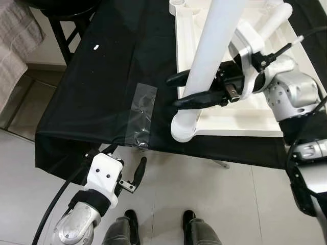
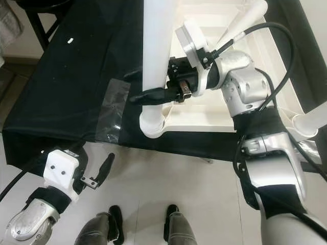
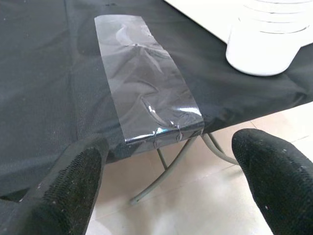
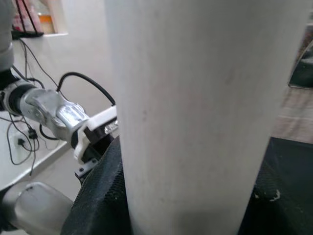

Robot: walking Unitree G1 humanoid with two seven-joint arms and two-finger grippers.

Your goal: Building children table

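Black cloth covers the work table, with clear tape at its front edge. Left gripper hangs wide open in front of this edge. Right gripper clamps the upright white table leg, whose foot stands on the white tabletop's corner; the right wrist view shows the leg pressed between the pads.

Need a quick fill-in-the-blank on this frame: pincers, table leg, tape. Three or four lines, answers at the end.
1. The right pincer is shut on the white ____ of the children's table.
2. The leg's wide foot rests at the corner of the upturned white ____.
3. The left pincer, fingers apart, hangs low by the edge of the black cloth, near a strip of clear ____.
4. That strip wraps over the cloth's ____ edge, the one nearest the robot.

Answers: leg; tabletop; tape; front
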